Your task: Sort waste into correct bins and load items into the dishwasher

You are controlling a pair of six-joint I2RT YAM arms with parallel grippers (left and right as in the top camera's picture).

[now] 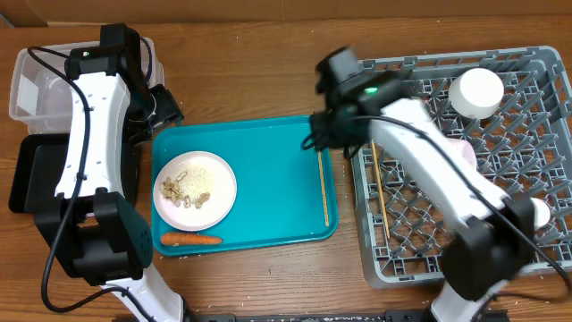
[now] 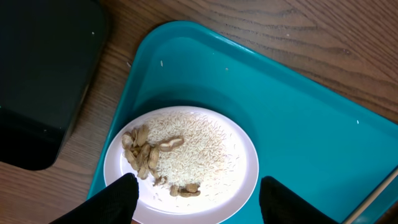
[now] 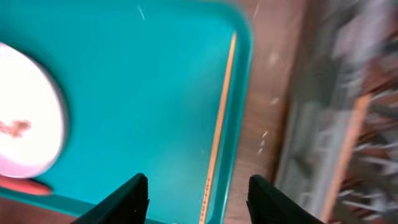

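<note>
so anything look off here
The pair is split: one chopstick lies along the right edge of the tray, the other chopstick in the rack. A few rice grains lie loose on the tray, off the plate.

Dish rack (image 3: pixel 373 62) smeared by blur — black tray (image 1: pixel 31 174) half under left arm (image 1: pixel 85 134).

One teal tray (image 1: pixel 268 161), one white plate (image 1: pixel 225 188), one carrot (image 1: pixel 190 239), one clear tub (image 1: pixel 22 89), one black tray (image 1: pixel 27 183), one grey rack (image 1: pixel 393 268). Two chopsticks (image 1: pixel 323 188): one on the teal tray, one in the rack. At least two white dishes (image 1: pixel 475 92) in the rack.
</note>
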